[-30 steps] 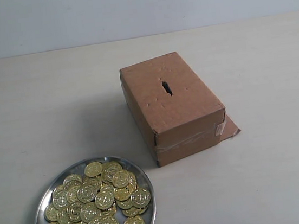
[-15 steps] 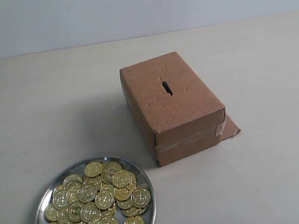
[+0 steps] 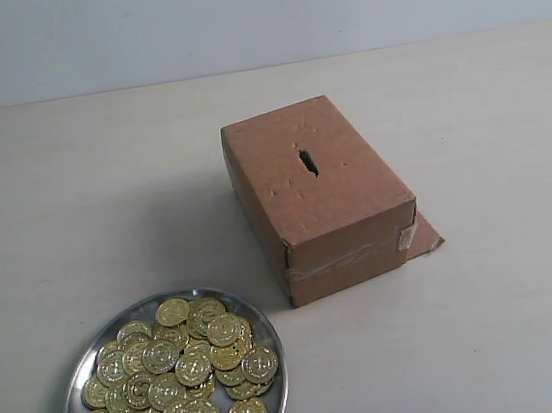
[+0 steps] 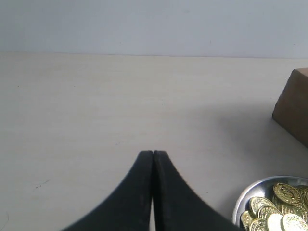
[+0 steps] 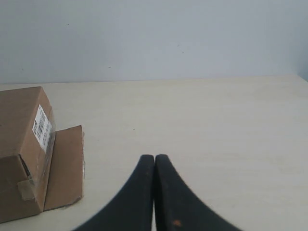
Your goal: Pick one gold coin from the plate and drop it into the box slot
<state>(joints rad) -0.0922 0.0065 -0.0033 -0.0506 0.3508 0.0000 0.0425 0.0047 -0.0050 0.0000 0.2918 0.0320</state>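
The silver plate sits at the front left of the table, piled with several gold coins. The brown cardboard box stands at the middle, its dark slot on the top face. Neither arm shows in the exterior view. In the left wrist view my left gripper is shut and empty over bare table, with the plate and coins off to one side and a box corner beyond. My right gripper is shut and empty, with the box and its flap to one side.
The table is pale wood with a grey wall behind it. A white label and clear tape mark the box end that faces the right wrist view.
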